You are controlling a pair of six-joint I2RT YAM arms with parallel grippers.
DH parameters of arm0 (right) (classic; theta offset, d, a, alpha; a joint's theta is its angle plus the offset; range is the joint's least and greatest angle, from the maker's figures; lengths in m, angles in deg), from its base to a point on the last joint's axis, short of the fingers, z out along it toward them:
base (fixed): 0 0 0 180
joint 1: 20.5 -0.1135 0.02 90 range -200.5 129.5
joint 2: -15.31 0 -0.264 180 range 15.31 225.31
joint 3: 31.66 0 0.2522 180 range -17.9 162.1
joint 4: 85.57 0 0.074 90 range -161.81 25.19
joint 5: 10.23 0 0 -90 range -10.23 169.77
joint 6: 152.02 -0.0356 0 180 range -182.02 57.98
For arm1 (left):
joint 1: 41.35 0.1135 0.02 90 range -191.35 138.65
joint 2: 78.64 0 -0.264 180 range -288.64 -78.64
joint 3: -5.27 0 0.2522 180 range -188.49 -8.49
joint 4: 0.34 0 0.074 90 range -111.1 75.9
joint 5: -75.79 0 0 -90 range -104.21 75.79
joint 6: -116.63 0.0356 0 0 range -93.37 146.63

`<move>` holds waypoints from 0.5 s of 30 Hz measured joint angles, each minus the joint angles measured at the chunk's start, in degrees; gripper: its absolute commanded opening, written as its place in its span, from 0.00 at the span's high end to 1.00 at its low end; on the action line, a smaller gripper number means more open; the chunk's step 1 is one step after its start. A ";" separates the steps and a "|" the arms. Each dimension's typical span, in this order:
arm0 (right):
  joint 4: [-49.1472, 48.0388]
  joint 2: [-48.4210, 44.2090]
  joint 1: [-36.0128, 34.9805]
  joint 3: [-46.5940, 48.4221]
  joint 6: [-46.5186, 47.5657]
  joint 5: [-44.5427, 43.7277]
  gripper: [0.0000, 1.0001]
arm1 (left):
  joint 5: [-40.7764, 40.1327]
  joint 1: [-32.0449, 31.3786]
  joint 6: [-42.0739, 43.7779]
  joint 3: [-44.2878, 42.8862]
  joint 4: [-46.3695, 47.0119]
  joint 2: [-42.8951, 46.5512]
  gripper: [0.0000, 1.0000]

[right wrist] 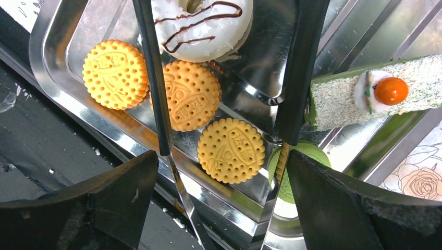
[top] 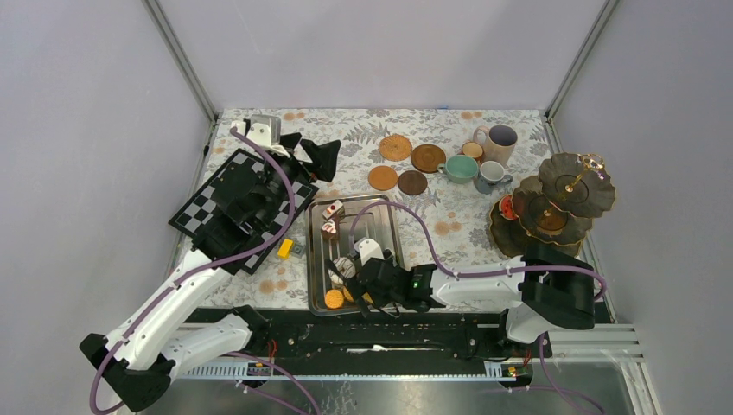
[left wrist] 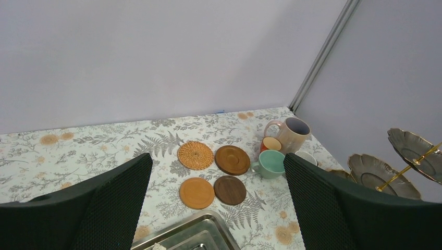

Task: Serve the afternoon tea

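My right gripper hangs over the near end of the steel tray, fingers spread wide. Two thin tong arms run between the fingers, close against their inner sides. Below lie three orange biscuits, a white chocolate-striped donut, a green biscuit and a green cake slice. In the top view the right gripper is beside the donut. My left gripper is open and empty above the chessboard's far corner. It faces the coasters and mugs. The three-tier stand is at the right.
The chessboard lies under my left arm, with a yellow block beside the steel tray. Two cake slices sit at the tray's far end. The small grey box at the back left is part of my left gripper. A red pastry is on the stand's lowest tier.
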 measured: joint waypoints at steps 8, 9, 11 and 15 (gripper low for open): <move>-5.33 0.70 0.00 -2.05 2.32 -0.61 0.06 | -0.46 0.00 0.81 0.90 1.07 2.08 0.01; -6.01 0.79 0.00 -2.29 2.64 -0.72 0.06 | -0.52 0.00 0.85 0.92 1.31 2.32 0.01; -8.22 0.83 0.00 -3.23 3.39 -1.25 0.07 | -0.72 0.00 1.03 1.20 1.92 2.78 0.01; -11.76 0.81 -0.02 -4.85 4.61 -1.68 0.08 | -1.07 0.00 1.20 1.62 2.45 3.17 0.01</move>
